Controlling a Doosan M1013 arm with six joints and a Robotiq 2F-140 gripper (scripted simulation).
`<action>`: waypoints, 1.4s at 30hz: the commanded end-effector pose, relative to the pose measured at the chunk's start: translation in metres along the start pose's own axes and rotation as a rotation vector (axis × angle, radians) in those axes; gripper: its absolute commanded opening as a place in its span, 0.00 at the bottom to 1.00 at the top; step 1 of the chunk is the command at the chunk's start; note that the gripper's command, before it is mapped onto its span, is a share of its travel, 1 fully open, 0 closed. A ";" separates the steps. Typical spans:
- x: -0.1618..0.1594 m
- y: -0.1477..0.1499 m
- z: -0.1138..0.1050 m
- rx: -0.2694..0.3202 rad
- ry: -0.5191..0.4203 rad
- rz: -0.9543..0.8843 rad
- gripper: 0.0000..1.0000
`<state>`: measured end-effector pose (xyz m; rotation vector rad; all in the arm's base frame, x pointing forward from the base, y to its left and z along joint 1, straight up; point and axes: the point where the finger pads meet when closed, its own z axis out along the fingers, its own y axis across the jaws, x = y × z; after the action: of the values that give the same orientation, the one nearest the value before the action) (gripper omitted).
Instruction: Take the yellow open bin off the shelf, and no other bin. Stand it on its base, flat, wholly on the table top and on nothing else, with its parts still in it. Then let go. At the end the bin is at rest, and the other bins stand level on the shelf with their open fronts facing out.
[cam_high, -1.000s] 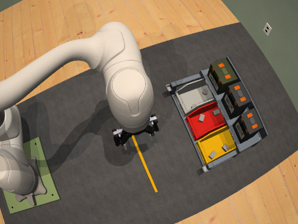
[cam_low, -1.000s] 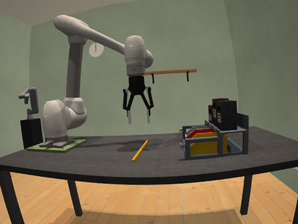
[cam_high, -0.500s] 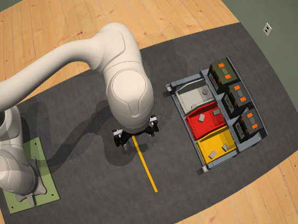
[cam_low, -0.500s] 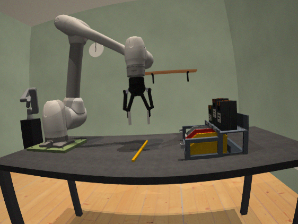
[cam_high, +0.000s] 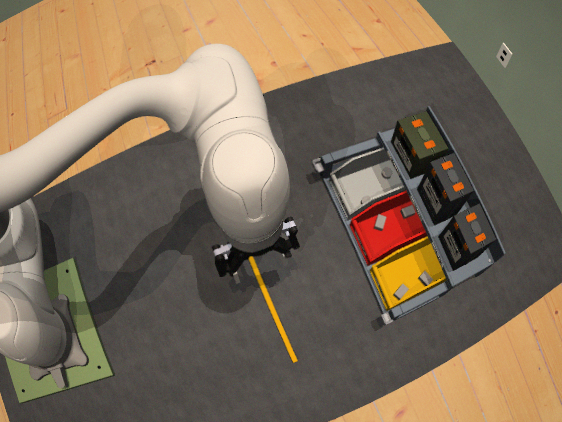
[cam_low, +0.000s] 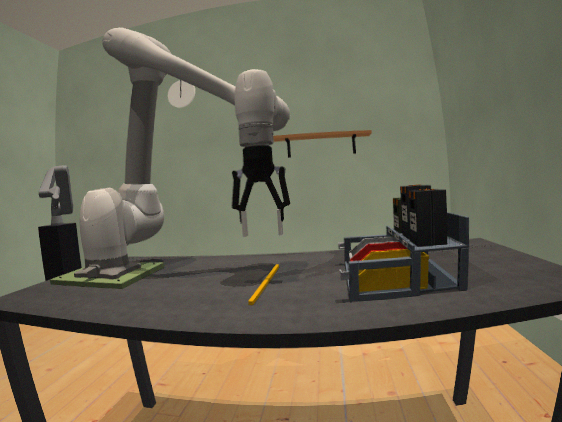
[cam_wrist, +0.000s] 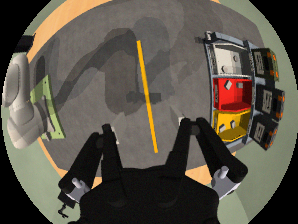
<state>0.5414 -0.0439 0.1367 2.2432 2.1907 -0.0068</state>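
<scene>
The yellow open bin (cam_high: 409, 274) sits at the near end of the grey shelf (cam_high: 407, 215), next to a red bin (cam_high: 390, 231) and a grey bin (cam_high: 366, 185). It holds two grey parts (cam_high: 413, 284). It also shows in the exterior view (cam_low: 389, 274) and in the wrist view (cam_wrist: 233, 124). My gripper (cam_low: 260, 225) hangs high above the table, well left of the shelf, open and empty. In the top view the gripper (cam_high: 257, 247) is partly hidden under the arm.
A long yellow bar (cam_high: 272, 307) lies on the table below the gripper. Three dark boxes (cam_high: 442, 185) with orange clips stand on the shelf's upper back row. The arm's base stands on a green plate (cam_high: 60, 335) at the left.
</scene>
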 end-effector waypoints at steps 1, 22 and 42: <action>0.000 0.000 0.000 0.000 0.000 0.000 0.57; -0.027 0.054 0.000 0.000 0.000 0.000 0.57; -0.062 0.125 0.001 0.000 0.000 0.000 0.57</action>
<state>0.6435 -0.0980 0.1350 2.2447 2.1912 -0.0090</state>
